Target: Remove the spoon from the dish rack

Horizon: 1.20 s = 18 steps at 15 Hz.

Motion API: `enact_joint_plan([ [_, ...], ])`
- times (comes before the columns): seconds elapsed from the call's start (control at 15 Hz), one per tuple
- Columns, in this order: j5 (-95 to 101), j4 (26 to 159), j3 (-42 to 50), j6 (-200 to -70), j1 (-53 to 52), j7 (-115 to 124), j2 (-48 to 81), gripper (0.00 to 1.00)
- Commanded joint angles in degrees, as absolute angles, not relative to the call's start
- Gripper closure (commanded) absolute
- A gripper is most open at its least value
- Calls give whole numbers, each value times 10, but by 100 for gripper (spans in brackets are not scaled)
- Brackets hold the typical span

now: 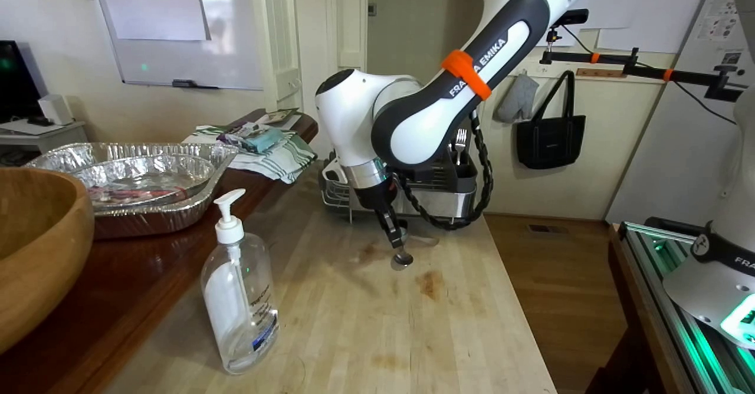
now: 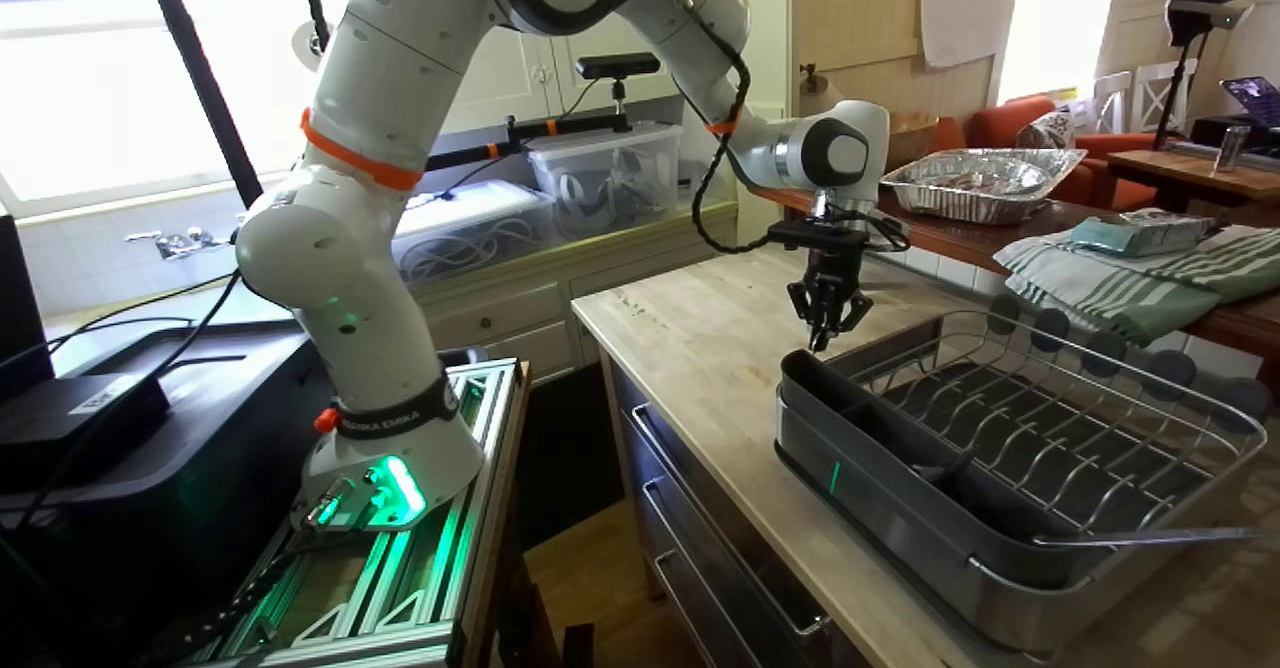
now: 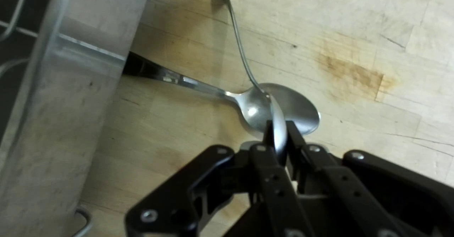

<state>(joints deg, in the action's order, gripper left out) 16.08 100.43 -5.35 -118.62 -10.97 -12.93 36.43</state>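
"Starting nearest, in the wrist view: what is the gripper [image 3: 279, 132] doing, low in the frame?"

"Pinching a spoon [image 3: 277, 116] by its bowl. The thin handle runs up towards the top of the frame, leaning left."

"And beyond that?"

"A second spoon [image 3: 253, 107] lies on the counter [image 3: 354, 123], mid-frame, its dark handle end pointing left to the dish rack [image 3: 90, 95]. The held one crosses over its bowl; whether they touch, I can't tell."

"Farther back?"

"In an exterior view the rack stands behind the gripper, near the middle of the frame, with a fork [image 1: 460, 143] upright in its cutlery holder [image 1: 465, 179]. I can't make out everything inside that holder."

"So how far along is it?"

"I take the held spoon to be the one meant. It's over the counter, beside the rack and apart from it, so the removing itself looks done."

"What's left?"

"Setting it down and letting go, I'd judge; neither is done yet."
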Motion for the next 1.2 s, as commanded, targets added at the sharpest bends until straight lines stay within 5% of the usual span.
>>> enact_joint_plan([
  [0.0,183,999,-46,-1192,-116,-109,397,98],
  [1.13,206,989,-39,-1184,-124,-82,419,98],
])
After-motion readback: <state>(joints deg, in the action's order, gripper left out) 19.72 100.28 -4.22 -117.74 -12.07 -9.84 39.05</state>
